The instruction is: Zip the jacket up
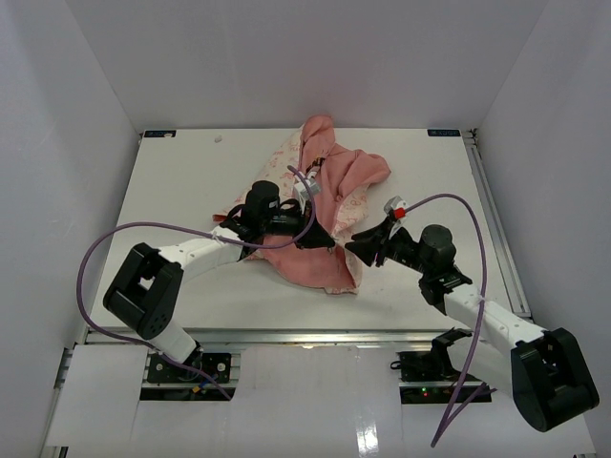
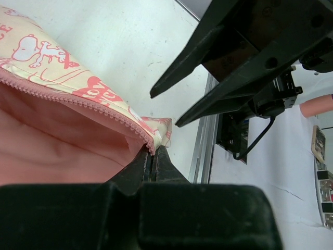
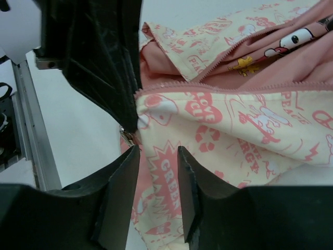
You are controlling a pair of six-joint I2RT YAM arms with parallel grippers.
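Observation:
The jacket (image 1: 336,191) lies crumpled in the middle of the table, cream with pink print and salmon-pink lining. My left gripper (image 1: 325,242) is shut on the jacket's bottom corner, right at the end of the pink zipper strip (image 2: 93,103); in the left wrist view the left gripper (image 2: 154,150) pinches that edge. My right gripper (image 1: 355,248) is open, just right of the left one. In the right wrist view the right gripper (image 3: 158,151) has its fingers either side of printed fabric (image 3: 171,182), and a small metal zipper piece (image 3: 126,136) shows beside the left finger.
The white table (image 1: 191,181) has a metal rail along its near edge (image 1: 286,334) and right side (image 1: 492,210). White walls enclose the cell. Purple cables (image 1: 91,258) loop off both arms.

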